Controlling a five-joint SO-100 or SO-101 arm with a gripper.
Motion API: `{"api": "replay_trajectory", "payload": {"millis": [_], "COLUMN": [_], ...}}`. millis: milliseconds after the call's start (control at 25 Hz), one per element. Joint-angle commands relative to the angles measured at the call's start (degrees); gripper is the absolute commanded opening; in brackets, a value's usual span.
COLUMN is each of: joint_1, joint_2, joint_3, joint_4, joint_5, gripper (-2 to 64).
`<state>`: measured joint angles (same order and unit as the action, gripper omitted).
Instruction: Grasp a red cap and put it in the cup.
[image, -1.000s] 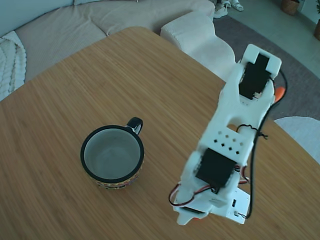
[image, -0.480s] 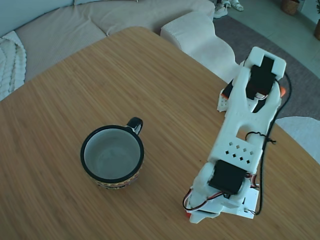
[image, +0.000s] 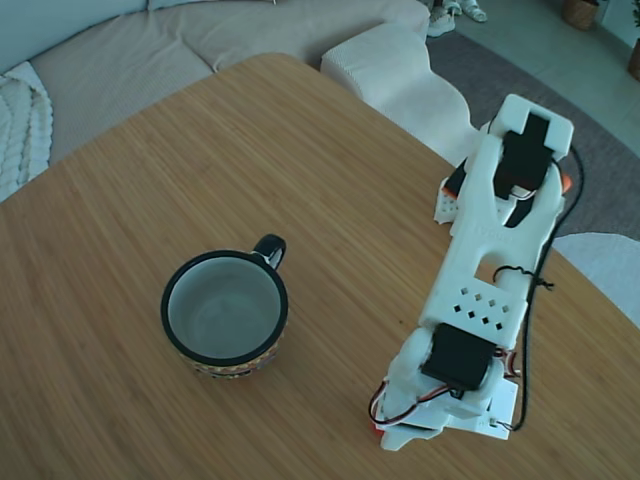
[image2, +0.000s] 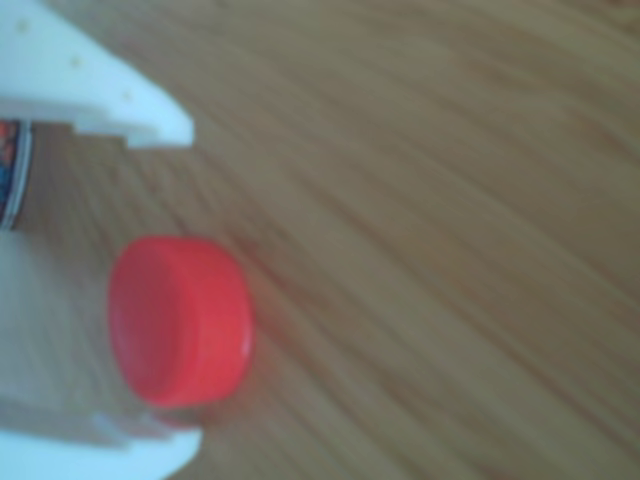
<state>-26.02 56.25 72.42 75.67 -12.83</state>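
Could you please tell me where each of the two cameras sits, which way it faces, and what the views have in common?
Fixed view: high above the table, looking steeply down at the cup and the white arm, sofa behind.
Other view: close behind the gripper, facing the tabletop; the red cap sits between two white fingers, apparently untouched.
Shared: the wooden tabletop and the arm; a small red spot beneath the arm's lower end may be the cap.

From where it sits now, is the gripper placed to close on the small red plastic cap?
Probably yes: the small red plastic cap lies on the wooden table between the white gripper's open fingers, with nothing in the way.
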Motion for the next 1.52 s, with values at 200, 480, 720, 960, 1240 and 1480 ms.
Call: {"api": "replay_trajectory", "payload": {"millis": [200, 480, 720, 960, 1240, 1480], "joint_1": [0.62, 0.79, 1.76, 3.78, 7.29, 13.01], "joint_2": [1.76, 1.76, 3.34, 8.53, 17.05, 23.99], "joint_3": [1.32, 0.7, 1.14, 1.67, -1.05, -7.73], "joint_4": [-2.11, -2.2, -2.11, -1.23, 4.48, 11.78], "joint_5": [0.44, 1.41, 3.69, 3.52, 3.52, 3.08], "gripper": [32.4, 6.5, 5.9, 5.8, 5.9, 6.1]}}
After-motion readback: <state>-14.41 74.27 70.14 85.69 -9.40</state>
